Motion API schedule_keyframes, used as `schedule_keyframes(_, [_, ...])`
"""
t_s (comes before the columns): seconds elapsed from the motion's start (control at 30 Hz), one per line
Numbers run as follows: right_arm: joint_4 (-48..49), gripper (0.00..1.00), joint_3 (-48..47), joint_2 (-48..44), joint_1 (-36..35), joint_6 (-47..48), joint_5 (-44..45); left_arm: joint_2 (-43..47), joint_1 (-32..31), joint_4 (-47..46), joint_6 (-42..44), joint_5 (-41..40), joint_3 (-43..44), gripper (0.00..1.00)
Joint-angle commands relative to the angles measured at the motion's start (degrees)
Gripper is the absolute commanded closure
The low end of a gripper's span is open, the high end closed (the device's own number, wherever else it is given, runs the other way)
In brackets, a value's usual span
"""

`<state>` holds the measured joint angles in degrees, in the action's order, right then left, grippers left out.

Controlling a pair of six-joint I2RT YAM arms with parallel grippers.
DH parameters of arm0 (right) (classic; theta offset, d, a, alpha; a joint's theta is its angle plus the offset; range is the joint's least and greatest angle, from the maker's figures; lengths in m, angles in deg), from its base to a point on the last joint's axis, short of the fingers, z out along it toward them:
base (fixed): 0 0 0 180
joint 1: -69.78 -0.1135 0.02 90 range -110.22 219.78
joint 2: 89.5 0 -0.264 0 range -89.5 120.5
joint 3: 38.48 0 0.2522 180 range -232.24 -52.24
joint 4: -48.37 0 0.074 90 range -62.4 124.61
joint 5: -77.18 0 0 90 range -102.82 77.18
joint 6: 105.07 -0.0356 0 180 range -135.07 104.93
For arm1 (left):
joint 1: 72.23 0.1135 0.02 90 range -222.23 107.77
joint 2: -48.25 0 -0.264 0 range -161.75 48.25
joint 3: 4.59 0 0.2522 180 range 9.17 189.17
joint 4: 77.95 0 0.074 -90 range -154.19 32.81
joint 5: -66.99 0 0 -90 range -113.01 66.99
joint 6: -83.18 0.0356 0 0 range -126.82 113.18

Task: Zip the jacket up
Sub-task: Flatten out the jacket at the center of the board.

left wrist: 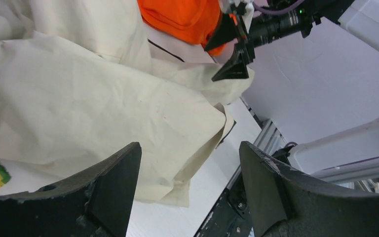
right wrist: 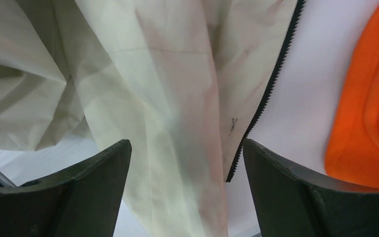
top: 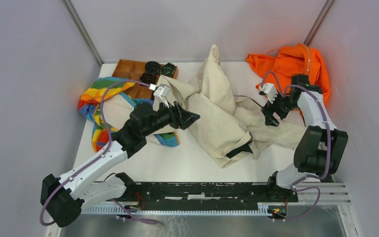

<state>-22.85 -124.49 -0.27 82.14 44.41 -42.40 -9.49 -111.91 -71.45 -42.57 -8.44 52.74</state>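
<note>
Directly under right claw (right wrist: 186, 150), jacket (right wrist: 172, 89).

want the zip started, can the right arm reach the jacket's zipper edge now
Probably yes: the right gripper hangs open over the jacket, whose zipper teeth lie uncovered below it; the orange garment lies clear.

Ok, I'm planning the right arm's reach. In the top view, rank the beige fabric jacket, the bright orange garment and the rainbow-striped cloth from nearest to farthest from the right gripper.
1. The beige fabric jacket: mid-table, lying right beneath the right gripper.
2. The bright orange garment: in the far right corner, just beyond the gripper.
3. The rainbow-striped cloth: across the table on the left side.
</note>
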Motion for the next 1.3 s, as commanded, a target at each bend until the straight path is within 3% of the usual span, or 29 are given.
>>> schedule_keyframes(0.0, [-1.5,0.14,1.5,1.5,-0.7,3.6,4.9,5.6,-0.1,3.3,6.5,-5.9,3.2,0.20])
schedule_keyframes(0.1, [-0.5,0.26,2.5,1.7,-1.1,3.7,6.8,8.8,-0.2,5.9,8.9,-9.4,3.9,0.20])
schedule_keyframes(0.23, [-1.9,0.82,-0.1,1.6,-1.7,4.3,6.1,12.5,-0.1,11.2,12.4,-14.1,7.5,0.22])
schedule_keyframes(0.3, [-5.2,0.95,-4.7,1.4,-2.8,5.0,2.2,13.9,-0.2,13.8,14.3,-17.0,9.9,0.22])
schedule_keyframes(0.4, [-12.6,1.00,-16.3,2.1,-9.4,3.6,-4.2,16.0,-0.2,16.8,17.1,-20.2,13.5,0.23])
schedule_keyframes(0.53, [-13.1,1.00,-41.5,4.0,-29.0,-4.2,-8.7,18.5,-0.2,19.4,19.5,-24.6,17.7,0.24])
schedule_keyframes(0.6, [-5.4,1.00,-55.0,6.8,-39.2,-11.5,-9.6,19.6,-0.2,20.5,20.0,-26.9,19.4,0.25])
schedule_keyframes(0.7, [11.7,1.00,-57.2,7.5,-51.2,-23.1,-15.0,21.7,-0.2,21.3,20.4,-30.2,21.3,0.26])
schedule_keyframes(0.73, [20.6,0.96,-53.4,6.5,-54.6,-29.5,-17.8,22.6,-0.2,21.3,20.3,-31.2,21.4,0.27])
schedule_keyframes(0.8, [34.9,0.72,-45.1,4.6,-59.9,-40.2,-21.9,24.5,-0.2,21.9,19.3,-33.4,21.4,0.27])
schedule_keyframes(0.83, [38.9,0.55,-42.0,4.3,-61.7,-44.0,-22.7,25.5,-0.2,22.4,18.5,-34.2,21.4,0.27])
schedule_keyframes(0.87, [40.8,0.40,-41.1,4.7,-62.5,-45.9,-23.0,26.5,-0.2,23.1,17.6,-34.8,21.3,0.28])
schedule_keyframes(0.93, [40.0,0.19,-40.7,6.0,-62.0,-46.8,-21.6,28.4,-0.1,24.4,16.0,-35.8,20.5,0.28])
schedule_keyframes(1.0, [38.2,0.05,-38.6,5.3,-59.3,-44.3,-19.8,30.1,-0.2,25.0,14.9,-36.5,19.3,0.28])
schedule_keyframes(1.17, [37.5,0.02,-28.2,-1.2,-48.1,-42.3,-25.2,30.2,-0.2,24.0,14.0,-36.4,16.5,0.26])
schedule_keyframes(1.27, [36.3,0.02,-20.2,-6.1,-41.5,-39.8,-24.2,27.5,-0.1,23.6,14.0,-35.7,16.1,0.25])
